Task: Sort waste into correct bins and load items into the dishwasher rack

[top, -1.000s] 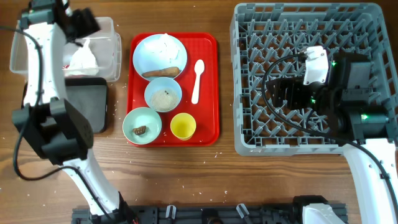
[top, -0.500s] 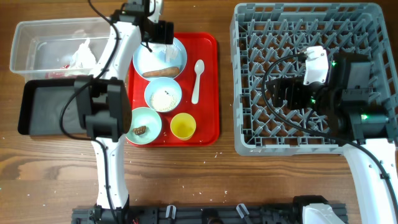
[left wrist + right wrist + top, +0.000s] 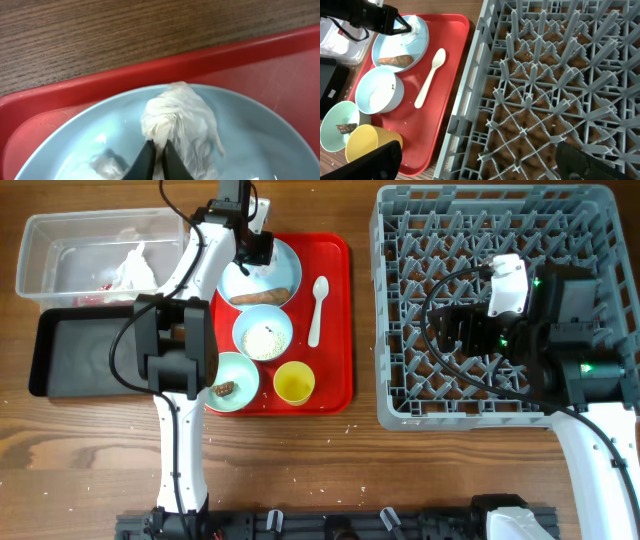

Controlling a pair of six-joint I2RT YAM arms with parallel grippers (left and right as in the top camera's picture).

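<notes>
My left gripper [image 3: 254, 248] is down on the pale blue plate [image 3: 285, 270], shut on a crumpled white paper [image 3: 180, 117] that rests on the plate [image 3: 260, 130]. An orange-brown carrot stick [image 3: 262, 297] lies on the same plate. On the red tray sit a small bowl of rice [image 3: 263, 333], a mint-green bowl [image 3: 228, 382] with a brown chunk, a yellow cup [image 3: 294, 383] and a white spoon [image 3: 317, 308]. My right gripper [image 3: 480, 165] hangs open over the grey dishwasher rack [image 3: 400, 410], holding nothing.
The clear tub [image 3: 60, 255] at the far left holds white paper [image 3: 130, 270] and a red scrap. The black tray [image 3: 85, 355] lies just in front of it. The flat red tray [image 3: 335, 370] lies between the bins and the rack. Rice grains dot the table.
My left arm swung right from above the clear tub to the plate, and its jaws shut on the paper. The right arm has stayed still.
</notes>
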